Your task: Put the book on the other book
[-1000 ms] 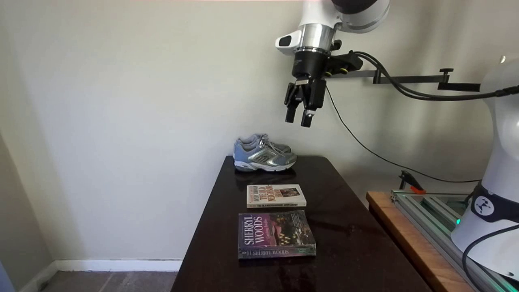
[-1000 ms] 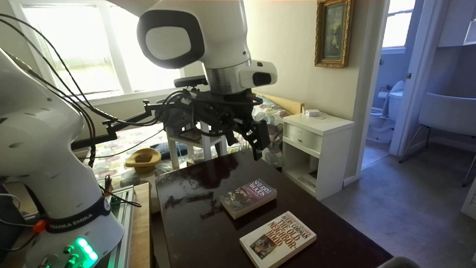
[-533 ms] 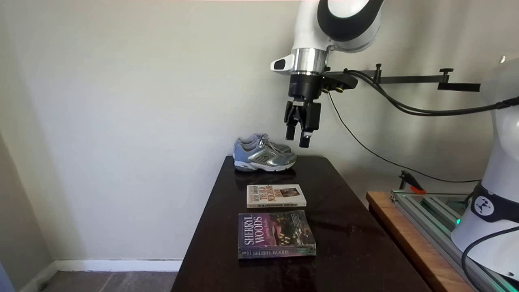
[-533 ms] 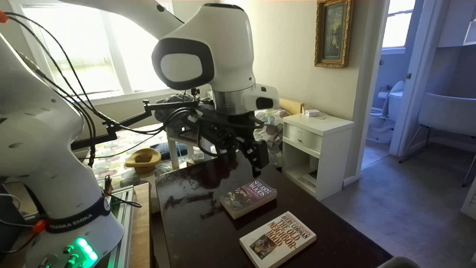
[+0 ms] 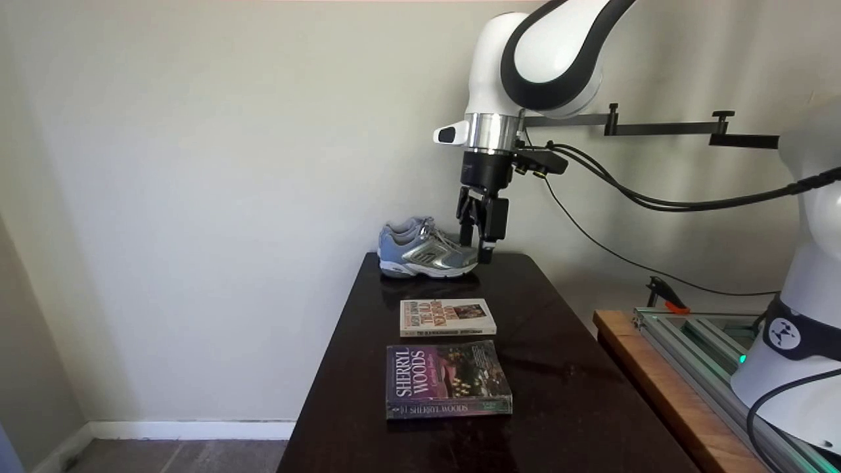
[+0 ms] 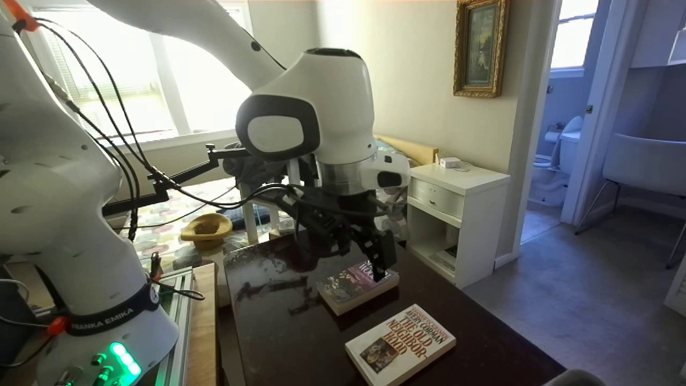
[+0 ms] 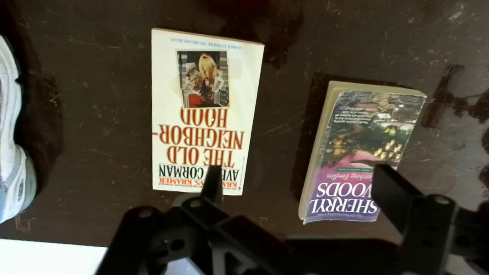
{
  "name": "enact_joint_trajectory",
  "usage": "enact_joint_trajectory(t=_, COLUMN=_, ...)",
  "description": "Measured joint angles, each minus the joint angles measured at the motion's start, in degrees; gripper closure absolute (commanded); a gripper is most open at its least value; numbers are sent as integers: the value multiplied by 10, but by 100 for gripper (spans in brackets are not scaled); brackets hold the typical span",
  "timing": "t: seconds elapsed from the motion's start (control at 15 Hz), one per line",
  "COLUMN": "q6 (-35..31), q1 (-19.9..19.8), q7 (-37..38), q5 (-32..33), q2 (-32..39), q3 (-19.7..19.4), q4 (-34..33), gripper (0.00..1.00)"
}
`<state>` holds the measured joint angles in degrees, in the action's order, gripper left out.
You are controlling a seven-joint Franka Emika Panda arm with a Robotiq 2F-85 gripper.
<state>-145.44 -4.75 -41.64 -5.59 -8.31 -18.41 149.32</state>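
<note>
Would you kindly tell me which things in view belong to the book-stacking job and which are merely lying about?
For the job:
thin, red-titled cream paperback
thick, purple-green paperback

Just lying about:
blue-silver lace-up sneakers
small white box

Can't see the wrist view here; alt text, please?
Open, empty gripper, its fingers hiding parts of the cream book at left and the darker book at right; both lie face-up on a dark table, titles upside down. Part of a shoe shows at far left.
</note>
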Motion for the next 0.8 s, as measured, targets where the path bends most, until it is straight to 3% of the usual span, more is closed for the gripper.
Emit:
enact_joint_trajectory(t=0.33, q6=-20, q1=-7, q7=27, q5=8, q2=9, q3=9, q4=1, gripper=0)
enact_joint_trajectory(t=0.8, q6=-123, q1=-12, q7=197, q5=44, q2=104, q3=48, q4=4, gripper=0)
